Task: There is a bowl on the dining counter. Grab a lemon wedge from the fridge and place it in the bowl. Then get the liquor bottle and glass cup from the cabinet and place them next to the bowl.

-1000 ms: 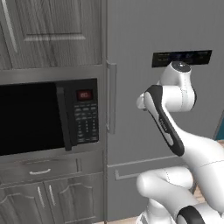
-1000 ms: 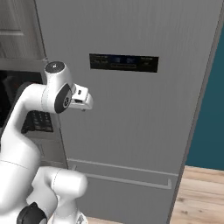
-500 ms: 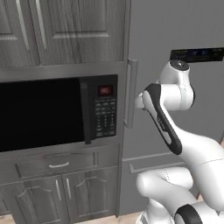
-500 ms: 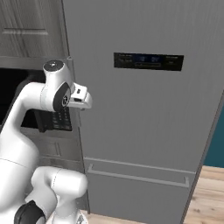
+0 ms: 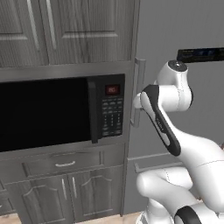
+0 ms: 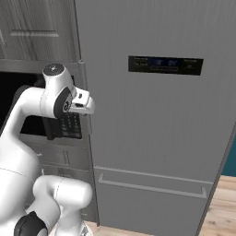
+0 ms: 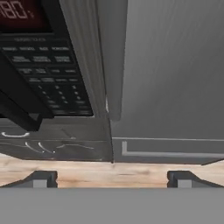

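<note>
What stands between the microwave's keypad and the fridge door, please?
In the left base view, a strip of grey cabinet frame and the fridge's vertical handle separate the keypad from the fridge door.

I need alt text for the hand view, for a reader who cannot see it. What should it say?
The open gripper points at the closed fridge door, whose vertical handle hangs just ahead. Left of it is the microwave keypad, with a drawer and wooden floor lower in the picture.

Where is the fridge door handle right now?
The fridge door handle is a vertical bar on the fridge's left edge, just right of the microwave's keypad in the left base view, with the gripper close in front of it.
</note>
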